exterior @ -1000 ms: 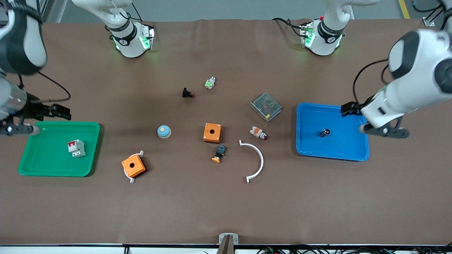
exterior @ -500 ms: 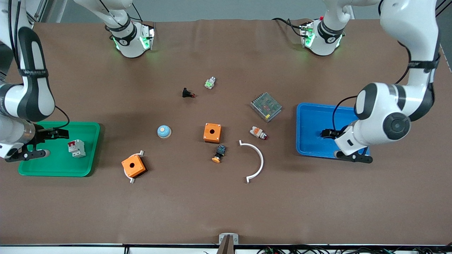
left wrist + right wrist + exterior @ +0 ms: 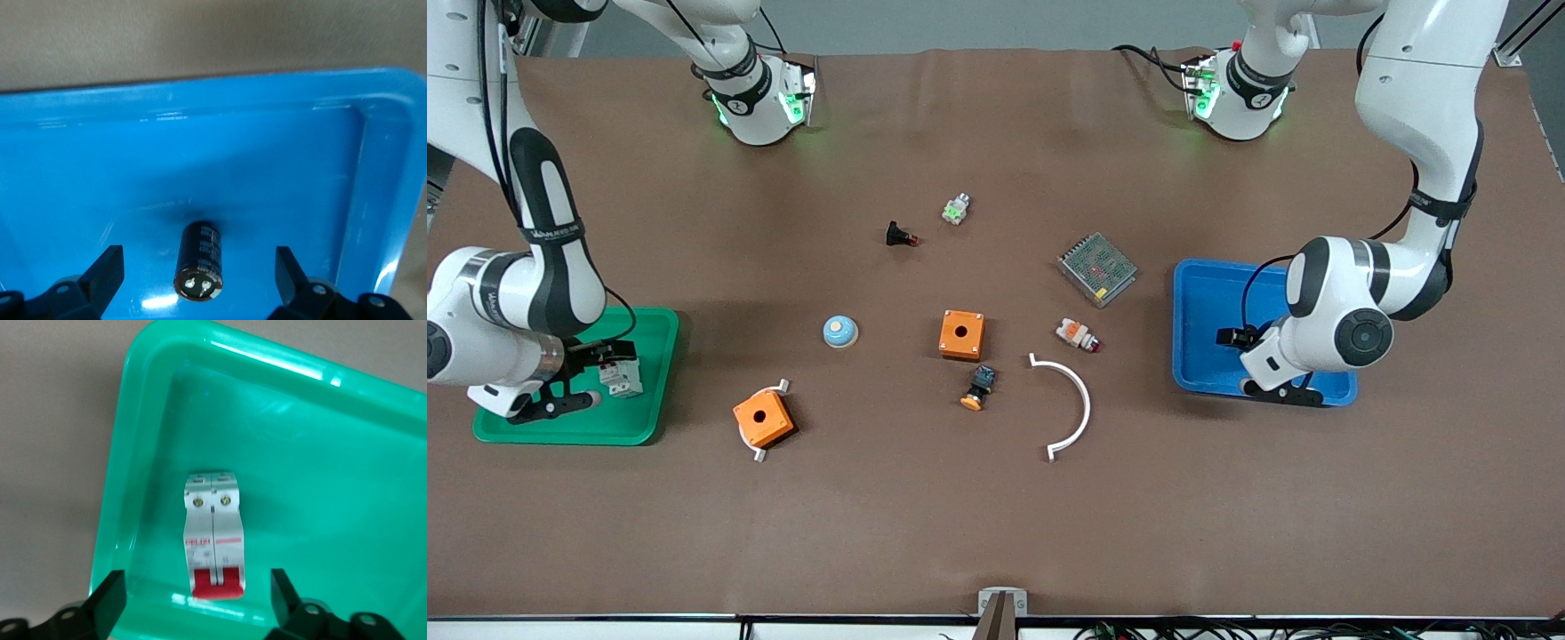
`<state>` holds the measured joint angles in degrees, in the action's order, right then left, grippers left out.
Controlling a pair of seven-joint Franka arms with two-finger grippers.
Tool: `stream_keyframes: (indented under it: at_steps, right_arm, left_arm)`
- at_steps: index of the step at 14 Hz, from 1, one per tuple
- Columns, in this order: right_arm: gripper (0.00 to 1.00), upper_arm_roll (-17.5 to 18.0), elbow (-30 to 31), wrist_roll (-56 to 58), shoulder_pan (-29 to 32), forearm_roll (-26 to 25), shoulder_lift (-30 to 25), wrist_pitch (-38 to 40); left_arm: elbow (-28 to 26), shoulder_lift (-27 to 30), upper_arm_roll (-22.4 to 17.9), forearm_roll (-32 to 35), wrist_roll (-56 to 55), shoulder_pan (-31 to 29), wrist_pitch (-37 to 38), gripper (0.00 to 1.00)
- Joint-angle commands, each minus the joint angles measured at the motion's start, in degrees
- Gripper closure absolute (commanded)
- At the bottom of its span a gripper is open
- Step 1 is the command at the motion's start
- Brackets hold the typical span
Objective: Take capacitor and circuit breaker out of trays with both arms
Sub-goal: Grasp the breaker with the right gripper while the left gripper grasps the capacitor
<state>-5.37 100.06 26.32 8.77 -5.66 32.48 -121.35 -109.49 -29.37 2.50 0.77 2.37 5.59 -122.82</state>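
The capacitor [image 3: 199,260], a dark short cylinder with a shiny end, lies on its side in the blue tray [image 3: 1200,284]. My left gripper [image 3: 1258,364] hangs low over it, open, with a finger on each side of it and not touching in the left wrist view [image 3: 198,277]. In the front view my hand hides the capacitor. The breaker [image 3: 213,533], a white block with a red switch end, lies flat in the green tray [image 3: 654,373]. It also shows in the front view [image 3: 624,380]. My right gripper [image 3: 589,378] is open and low over it, its fingers straddling the red end [image 3: 197,597].
Between the trays lie two orange boxes [image 3: 961,334] [image 3: 763,419], a blue dome [image 3: 840,332], a white arc [image 3: 1074,404], a metal mesh power supply [image 3: 1097,268], a white-orange part [image 3: 1077,335] and several small buttons [image 3: 979,386].
Both arms have swung in and come down. The left gripper now sits low over the capacitor in the blue tray and the right gripper low over the breaker in the green tray.
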Motion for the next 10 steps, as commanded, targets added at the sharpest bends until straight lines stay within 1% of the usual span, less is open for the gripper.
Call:
stream_keyframes:
  at_steps: [1,2,3,4,6,7,8,9,10]
  right_arm:
    - [0.12,0.0,-2.1,2.9,0.3,1.2,2.0,-1.2]
    - [0.15,0.1,-2.6,2.9,0.5,1.2,2.6,-1.3]
    - [0.2,0.1,-2.7,2.9,0.5,1.2,2.8,-1.3]
    - [0.28,0.1,-2.7,2.9,0.5,1.2,2.8,-1.3]
    - [0.5,0.1,-2.7,3.7,0.3,1.3,2.9,-1.3]
    - [0.63,0.1,-2.8,4.3,0.2,1.3,2.9,-1.2]
    - [0.82,0.1,-2.9,4.5,0.0,1.2,2.8,-0.6]
    - [0.95,0.2,-3.4,4.4,-0.4,1.2,2.4,-0.3]
    - [0.97,0.2,-3.8,4.2,-1.3,1.3,1.7,1.5]
  left_arm:
    - [-3.0,1.3,0.1,1.9,1.1,-0.3,-1.2,0.09]
    - [-3.6,1.5,0.1,1.9,1.1,-0.3,-1.2,0.17]
    - [-4.1,1.6,0.1,1.9,1.1,-0.3,-1.2,0.27]
    - [-4.2,1.6,0.1,1.9,1.1,-0.3,-1.2,0.37]
    - [-4.1,1.7,0.1,1.9,1.0,-0.5,-1.1,0.57]
    - [-3.7,1.8,0.2,1.9,0.7,-0.5,-0.6,0.69]
    - [-3.5,1.9,0.2,1.9,0.4,-0.5,-0.5,0.79]
    - [-3.0,2.0,0.2,1.9,0.1,-0.4,-0.5,0.88]
    - [-2.0,2.0,0.3,1.8,0.0,-0.3,-0.5,0.94]
